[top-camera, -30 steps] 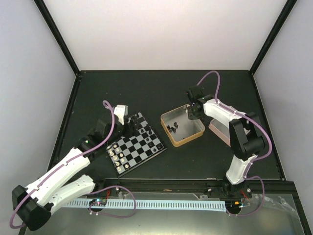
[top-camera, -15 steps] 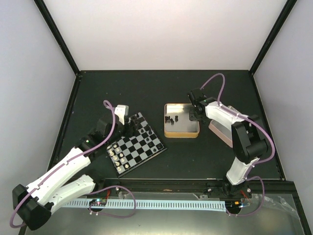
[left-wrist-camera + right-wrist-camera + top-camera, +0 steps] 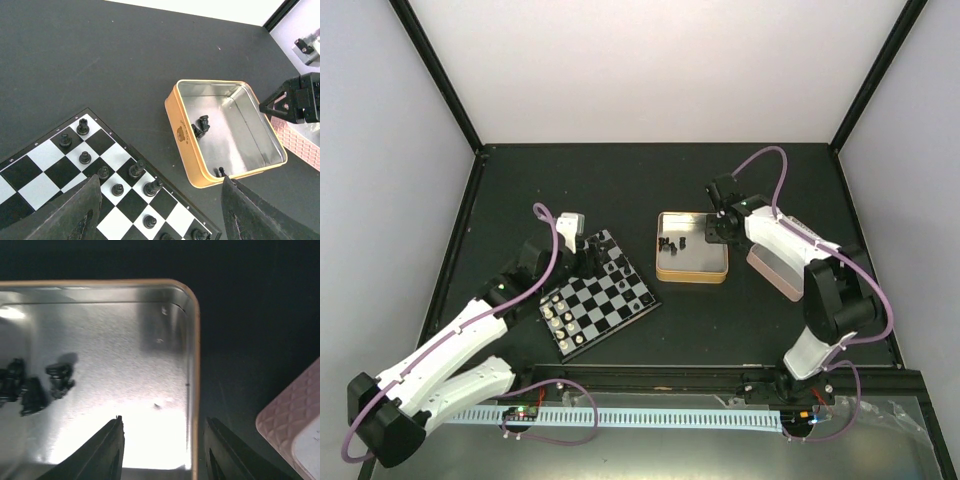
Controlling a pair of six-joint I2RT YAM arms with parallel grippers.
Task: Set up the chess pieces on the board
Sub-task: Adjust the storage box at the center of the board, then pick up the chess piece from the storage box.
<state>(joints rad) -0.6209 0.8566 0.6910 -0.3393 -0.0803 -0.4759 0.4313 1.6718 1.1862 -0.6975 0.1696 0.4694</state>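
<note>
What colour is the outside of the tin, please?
Golden orange outside, silvery inside; the left wrist view shows the tin best.

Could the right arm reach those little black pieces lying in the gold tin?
Probably yes. The right claw hangs open above the right wall of the tin. The tin has no lid on, and the black pieces lie loose on its floor with nothing over them.

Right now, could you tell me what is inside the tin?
A few black pieces lie clustered on the tin's bare metal floor. Their exact count is unclear: they overlap, and the near wall hides a strip of floor.
</note>
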